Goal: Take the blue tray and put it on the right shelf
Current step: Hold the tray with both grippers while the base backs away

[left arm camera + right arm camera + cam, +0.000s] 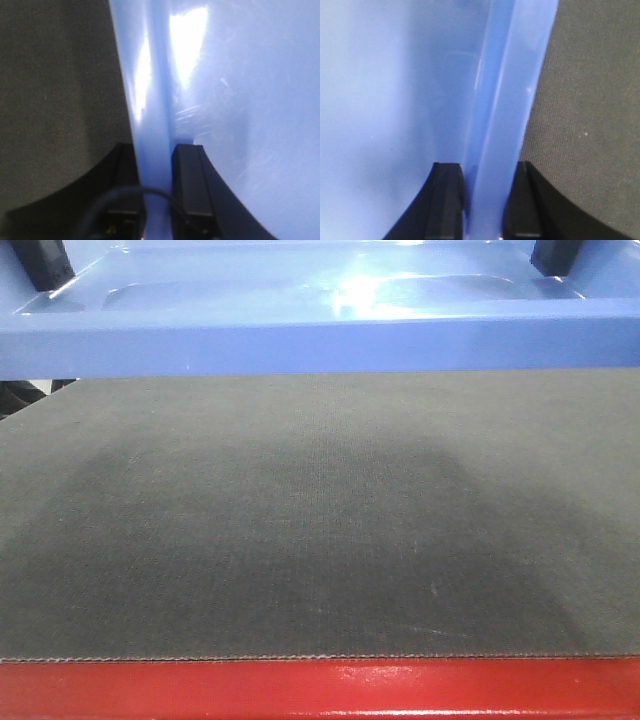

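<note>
The blue tray (320,335) fills the top of the front view, held level above the dark table top. My left gripper (156,152) is shut on the tray's left rim (157,100), one finger inside the tray and one outside. My right gripper (486,170) is shut on the tray's right rim (505,100) in the same way. In the front view a black finger (42,262) shows at the tray's top left corner and another finger (556,254) at the top right. The right shelf is out of view.
The dark grey textured table top (320,530) lies under the tray, with a glossy red front edge (320,690). The same dark surface shows beside the tray in the left wrist view (55,90) and right wrist view (590,110).
</note>
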Controlling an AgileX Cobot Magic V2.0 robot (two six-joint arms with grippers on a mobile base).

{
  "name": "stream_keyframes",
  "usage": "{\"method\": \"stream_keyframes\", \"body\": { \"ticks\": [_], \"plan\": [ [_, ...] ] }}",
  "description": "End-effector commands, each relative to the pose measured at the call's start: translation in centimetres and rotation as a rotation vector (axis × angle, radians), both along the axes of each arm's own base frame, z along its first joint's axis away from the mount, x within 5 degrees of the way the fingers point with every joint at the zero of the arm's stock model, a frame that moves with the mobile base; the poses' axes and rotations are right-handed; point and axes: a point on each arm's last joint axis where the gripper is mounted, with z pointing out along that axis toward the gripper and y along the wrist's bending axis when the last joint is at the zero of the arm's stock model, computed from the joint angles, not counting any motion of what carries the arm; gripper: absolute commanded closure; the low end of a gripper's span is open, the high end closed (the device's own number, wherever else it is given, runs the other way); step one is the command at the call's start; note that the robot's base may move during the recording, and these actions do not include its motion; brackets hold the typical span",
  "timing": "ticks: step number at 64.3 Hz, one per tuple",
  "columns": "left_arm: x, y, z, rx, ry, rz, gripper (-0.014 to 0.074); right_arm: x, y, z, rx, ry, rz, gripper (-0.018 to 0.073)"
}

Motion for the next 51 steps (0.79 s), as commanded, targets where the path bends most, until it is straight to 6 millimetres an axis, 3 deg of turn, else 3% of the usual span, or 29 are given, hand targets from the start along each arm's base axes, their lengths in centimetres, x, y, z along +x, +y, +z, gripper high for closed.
{"method": "stream_keyframes", "body": {
  "ticks": [1,51],
  "plan": [
    [-1.77,0.27,1.06,0.027,0.047,-0.056,0.0645,-0.38,-0.09,2.5,0.05,-0.142,0.034,0.0503],
    [-1.77,0.27,1.06,0.027,0.047,-0.056,0.0645,-0.25,-0.02,2.36,0.048,-0.138,0.035,0.0503]
  ]
}}
